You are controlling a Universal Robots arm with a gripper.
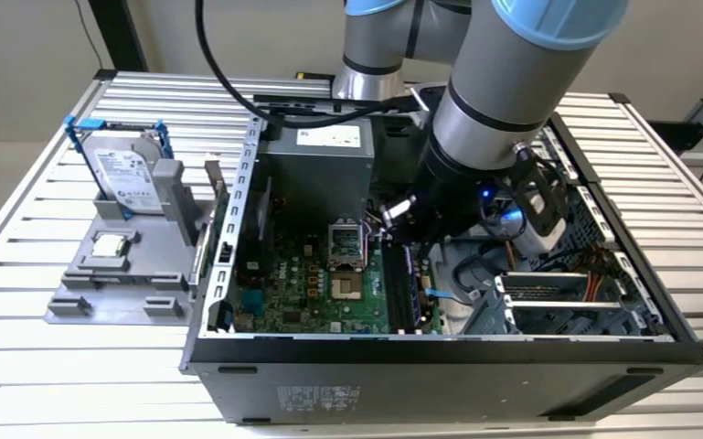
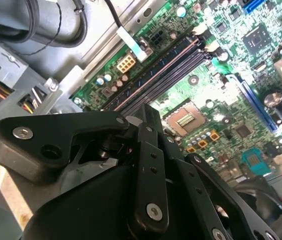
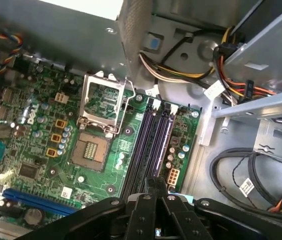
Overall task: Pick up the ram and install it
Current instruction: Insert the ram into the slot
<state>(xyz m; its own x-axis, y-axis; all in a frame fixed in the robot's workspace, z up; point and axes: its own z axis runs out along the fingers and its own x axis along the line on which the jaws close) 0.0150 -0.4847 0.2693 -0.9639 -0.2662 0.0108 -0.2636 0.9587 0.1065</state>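
Slatted table [image 1: 34, 229]: PC case [image 1: 449, 370], gray holder [image 1: 120, 288].

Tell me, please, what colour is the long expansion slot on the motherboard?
Blue; the expansion slot shows best in the first wrist view.

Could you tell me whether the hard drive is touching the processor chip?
Apart: the exterior view shows grey holder between the hard drive and the processor chip.

blue-green ram [image 1: 389, 288] upright at motherboard slots
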